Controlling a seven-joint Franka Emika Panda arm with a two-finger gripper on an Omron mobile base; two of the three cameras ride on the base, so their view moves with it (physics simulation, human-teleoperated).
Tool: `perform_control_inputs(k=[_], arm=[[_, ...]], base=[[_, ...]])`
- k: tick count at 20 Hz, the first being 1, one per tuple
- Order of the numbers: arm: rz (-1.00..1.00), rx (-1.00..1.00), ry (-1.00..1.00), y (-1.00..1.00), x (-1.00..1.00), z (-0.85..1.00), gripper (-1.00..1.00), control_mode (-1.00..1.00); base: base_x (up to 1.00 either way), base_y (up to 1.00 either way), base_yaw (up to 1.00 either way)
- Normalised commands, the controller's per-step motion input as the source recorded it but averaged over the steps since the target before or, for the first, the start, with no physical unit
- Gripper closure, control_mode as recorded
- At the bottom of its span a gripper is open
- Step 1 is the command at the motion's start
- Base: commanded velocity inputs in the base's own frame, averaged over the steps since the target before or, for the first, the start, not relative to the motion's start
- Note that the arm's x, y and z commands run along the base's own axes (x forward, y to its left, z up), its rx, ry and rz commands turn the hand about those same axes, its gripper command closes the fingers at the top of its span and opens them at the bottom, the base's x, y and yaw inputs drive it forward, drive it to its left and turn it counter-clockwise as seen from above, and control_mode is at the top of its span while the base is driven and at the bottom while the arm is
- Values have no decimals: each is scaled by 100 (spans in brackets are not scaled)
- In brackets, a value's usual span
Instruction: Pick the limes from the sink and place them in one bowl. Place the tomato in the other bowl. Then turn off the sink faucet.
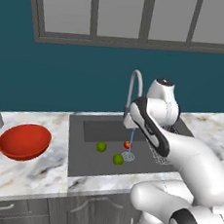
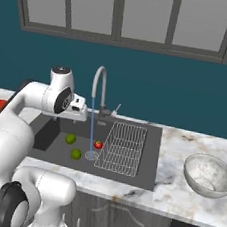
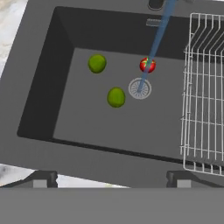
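Hovering with the gripper (image 3: 111,178) high over the front edge of the sink (image 3: 43,87), jaws spread wide apart and pinching nothing. Looking down along the fingers into the dark basin. Finding the near lime (image 3: 116,97) lying on the basin floor just beside the round drain (image 3: 140,88), not touching it. Finding the far lime (image 3: 97,63) lying farther back toward the rear wall, apart from the first one. Spotting the tomato (image 3: 147,65) resting just behind the drain, level with the far lime and well clear of it. Watching a thin blue stream (image 3: 157,39) running from the faucet (image 2: 100,83) down past the tomato and landing on the drain. Noting a white wire rack (image 3: 205,92) sitting in the basin's right part, apart from all three fruits. Seeing, from the left base view, the red-orange bowl (image 1: 24,141) standing empty on the marbled counter (image 1: 49,171) left of the sink. Seeing, from the right base view, the pale grey-white bowl (image 2: 209,175) standing on the counter right of the sink, also holding no fruit. Reaching with the arm out over the basin, hand close beside the faucet's spout.
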Motion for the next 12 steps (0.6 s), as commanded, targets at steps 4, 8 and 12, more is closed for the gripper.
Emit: perform_control_inputs(k=[4,8,12], arm=[[-2,0,0,12,31,-41,-100,-100],[-2,0,0,16,32,-41,-100,-100],[-3,0,1,11,30,-32,-100,-100]], base=[[0,0,0],[0,0,0],[0,0,0]])
